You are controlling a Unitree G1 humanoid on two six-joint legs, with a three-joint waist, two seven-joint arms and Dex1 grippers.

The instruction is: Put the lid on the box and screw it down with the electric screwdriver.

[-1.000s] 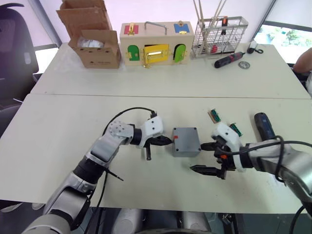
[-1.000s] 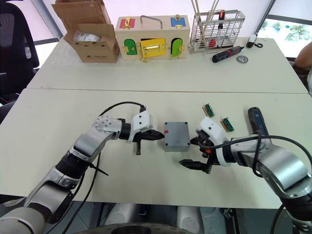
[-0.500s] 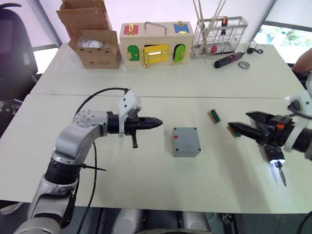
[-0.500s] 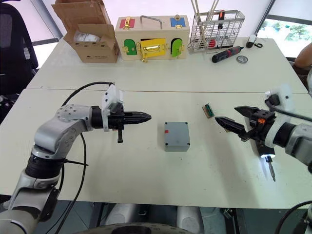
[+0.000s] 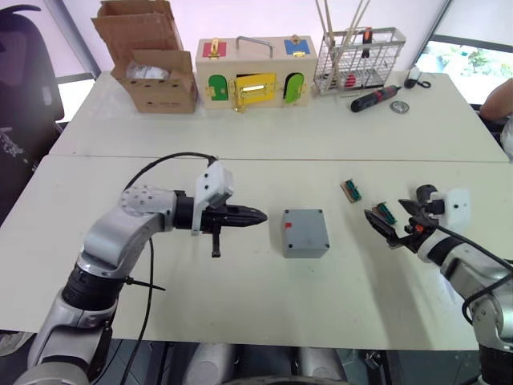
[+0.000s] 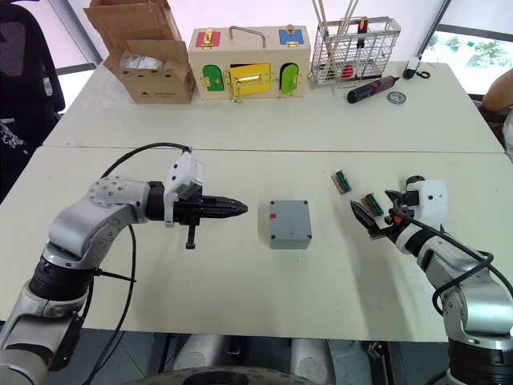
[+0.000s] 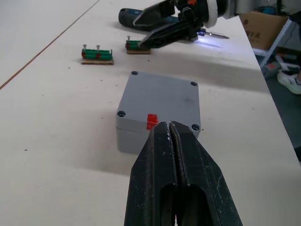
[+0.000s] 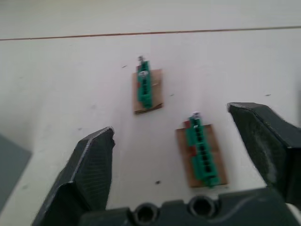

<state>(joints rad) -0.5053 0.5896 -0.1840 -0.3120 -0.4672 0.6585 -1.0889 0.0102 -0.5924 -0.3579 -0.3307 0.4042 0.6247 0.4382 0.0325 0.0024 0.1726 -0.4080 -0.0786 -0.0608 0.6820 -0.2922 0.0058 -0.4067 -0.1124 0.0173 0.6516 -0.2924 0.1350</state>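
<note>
Small grey square plastic box (image 5: 305,233) sits mid-table, flat grey lid (image 7: 162,98) already seated on it. Left gripper (image 5: 258,216), fingers pressed together, points at its red-marked side. Right gripper (image 5: 395,227), spread, empty, near right edge; next: grasp green terminal block

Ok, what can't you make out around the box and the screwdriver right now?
- Lid corners, left wrist view: dark spots too small to tell screws from holes.
- Box inside: covered by the lid.
- Electric screwdriver, left wrist view: middle hidden behind the right gripper.
</note>
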